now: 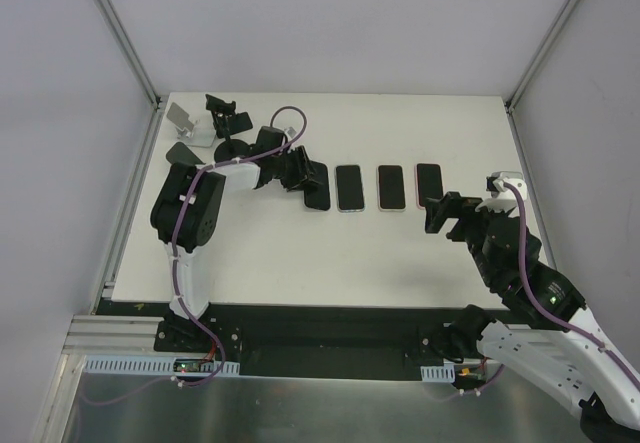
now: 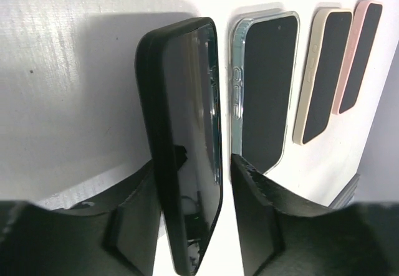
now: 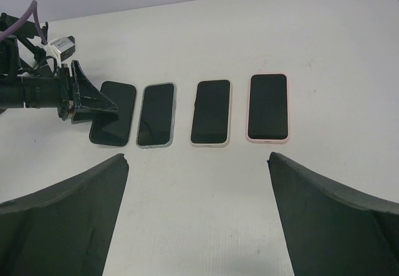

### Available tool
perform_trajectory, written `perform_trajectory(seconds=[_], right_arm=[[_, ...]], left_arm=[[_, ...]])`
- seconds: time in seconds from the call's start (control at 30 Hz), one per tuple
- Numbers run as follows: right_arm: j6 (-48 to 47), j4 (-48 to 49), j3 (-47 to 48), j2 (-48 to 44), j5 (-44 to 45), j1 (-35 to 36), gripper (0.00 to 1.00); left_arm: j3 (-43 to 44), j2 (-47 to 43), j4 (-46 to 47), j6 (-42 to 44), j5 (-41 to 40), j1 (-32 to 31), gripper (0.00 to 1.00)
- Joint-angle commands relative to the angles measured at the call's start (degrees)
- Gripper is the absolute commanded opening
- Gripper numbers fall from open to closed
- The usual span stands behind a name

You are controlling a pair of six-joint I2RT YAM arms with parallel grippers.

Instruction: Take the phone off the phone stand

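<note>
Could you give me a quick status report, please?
Left gripper open, jaws astride black phone tilted up on its edge. Right gripper open, holding nothing. Nothing in the way.

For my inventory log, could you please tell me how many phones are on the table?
4, in one row: the black-cased phone between the left gripper fingers, then rightward the clear-cased phone, the cream phone and the pink phone. None appears hidden.

White table (image 1: 300,253), pale grey walls (image 1: 330,23), metal corner posts (image 1: 121,33), even light
</note>
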Motion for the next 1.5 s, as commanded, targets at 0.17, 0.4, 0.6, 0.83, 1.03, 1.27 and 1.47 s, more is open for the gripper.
perform_trajectory(seconds=[0.17,0.4,0.6,0.83,1.03,1.27,1.47], right_arm=[[0.4,-0.1,2.5,0.0,-0.6,-0.3,0.97],[1.4,-0.1,2.1,-0.1,-0.5,-0.2,0.97],[2.5,-0.5,1.9,-0.4,-0.1,-0.3,0.97],[3.7,-1.6,1.9,-0.5,0.4,-0.3,0.97],[2.5,-2.4,1.7,-0.5,3.3,-0.3,0.96],[0.2,-2.8,2.8,3.1,4.5,-0.4,0.96],[-2.6,-2.8,5.0,5.7,5.9,-1.3,0.96]], left_arm=[[3.4,-0.6,-4.4,4.5,-2.7,0.4,0.58],[3.2,-1.9,-6.9,8.0,-5.1,0.4,0.72],[5.7,-1.2,-9.1,11.2,-6.7,0.4,0.85],[7.7,-2.2,-13.4,14.1,-9.4,0.5,0.99],[5.7,-9.9,-15.6,17.2,-14.2,0.5,0.99],[-2.2,-29.7,-17.2,14.7,-17.1,5.0,0.99],[-7.1,-50.4,-24.2,15.0,-24.8,10.9,0.99]])
